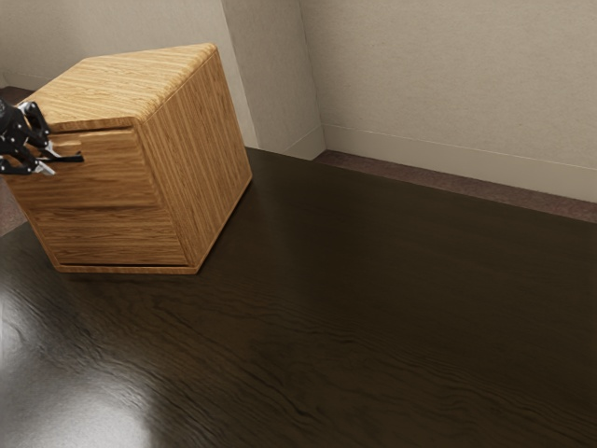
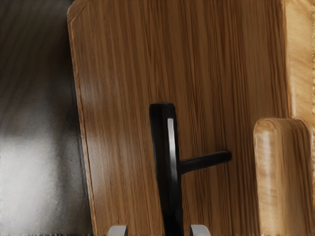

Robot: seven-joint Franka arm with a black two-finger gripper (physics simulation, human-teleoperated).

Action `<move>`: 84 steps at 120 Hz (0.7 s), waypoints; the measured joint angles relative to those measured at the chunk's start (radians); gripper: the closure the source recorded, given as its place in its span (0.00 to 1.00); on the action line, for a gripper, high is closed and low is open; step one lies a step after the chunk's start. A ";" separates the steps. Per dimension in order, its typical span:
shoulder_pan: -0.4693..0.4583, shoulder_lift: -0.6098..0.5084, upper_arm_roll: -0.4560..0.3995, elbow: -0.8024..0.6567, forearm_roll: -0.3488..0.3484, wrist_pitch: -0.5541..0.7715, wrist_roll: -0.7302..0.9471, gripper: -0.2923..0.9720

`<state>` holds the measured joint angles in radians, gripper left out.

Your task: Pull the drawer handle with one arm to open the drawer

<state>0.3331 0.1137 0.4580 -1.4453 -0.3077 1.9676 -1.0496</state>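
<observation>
A wooden cabinet (image 1: 191,140) stands in the frame's upper left on a glossy dark wood table (image 1: 373,308). Beige walls (image 1: 448,65) and a strip of dark floor (image 1: 485,187) lie behind. At the far left edge the gripper (image 1: 51,157) meets the top drawer (image 1: 103,177), jaws spread astride its black handle (image 2: 170,172).

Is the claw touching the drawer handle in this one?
Apart. In the wrist view the black handle runs between the fingertips of the claw, with the wooden drawer front showing on both sides.
</observation>
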 joint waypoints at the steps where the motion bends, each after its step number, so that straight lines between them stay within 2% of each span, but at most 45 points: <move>1: 0.000 -0.002 0.000 -0.001 0.000 0.000 0.000 0.71; 84: 0.005 -0.091 0.004 -0.081 0.000 -0.045 0.034 0.71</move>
<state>0.3383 0.0224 0.4620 -1.5267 -0.3075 1.9224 -1.0161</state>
